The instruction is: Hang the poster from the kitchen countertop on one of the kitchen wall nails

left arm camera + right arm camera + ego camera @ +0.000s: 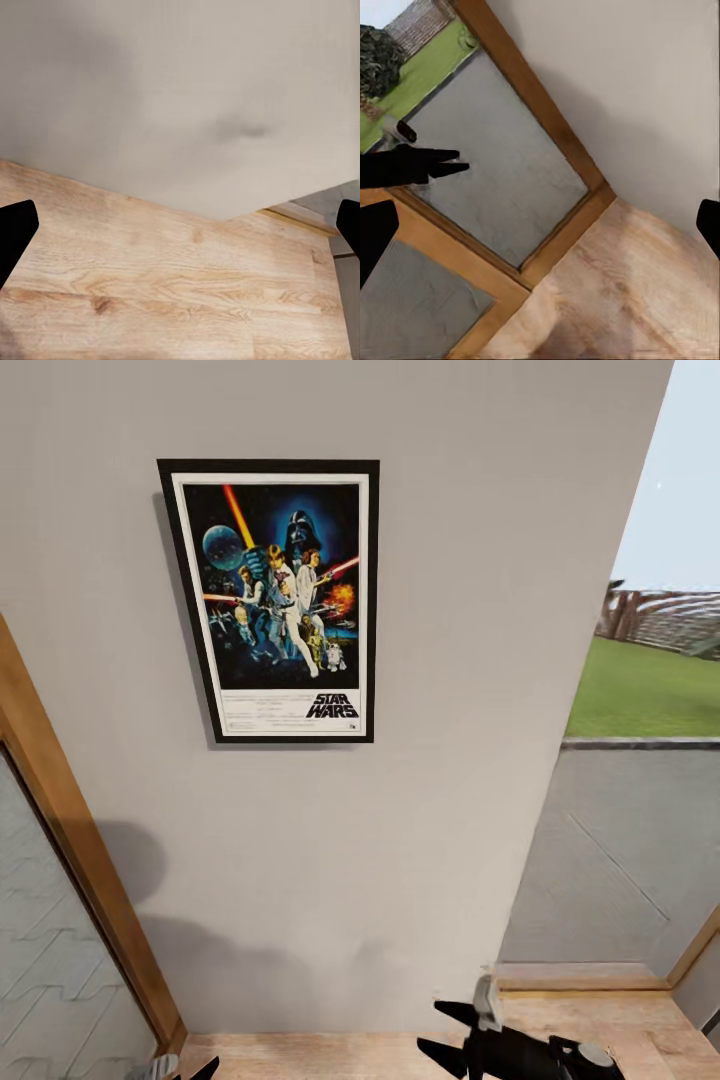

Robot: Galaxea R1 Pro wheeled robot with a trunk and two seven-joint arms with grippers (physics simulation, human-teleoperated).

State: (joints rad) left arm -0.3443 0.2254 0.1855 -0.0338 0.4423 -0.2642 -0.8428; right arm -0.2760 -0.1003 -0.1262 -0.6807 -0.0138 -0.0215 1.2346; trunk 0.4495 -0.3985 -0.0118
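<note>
The pale grey wall (450, 660) carries the poster (275, 600), hanging upright and flat against it above the wooden floor (400, 1055).

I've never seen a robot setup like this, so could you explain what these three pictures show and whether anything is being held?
It is a simulated two-armed robot. The big picture comes from its head camera, looking at a pale grey wall where the poster hangs, free of both arms. At the bottom, the right tool is open and empty above a wooden floor. The other two pictures come from cameras near each wrist: the left tool is wide open, facing wall and floor; the right wrist view shows a wood-framed glass panel. Nothing is held.
</note>
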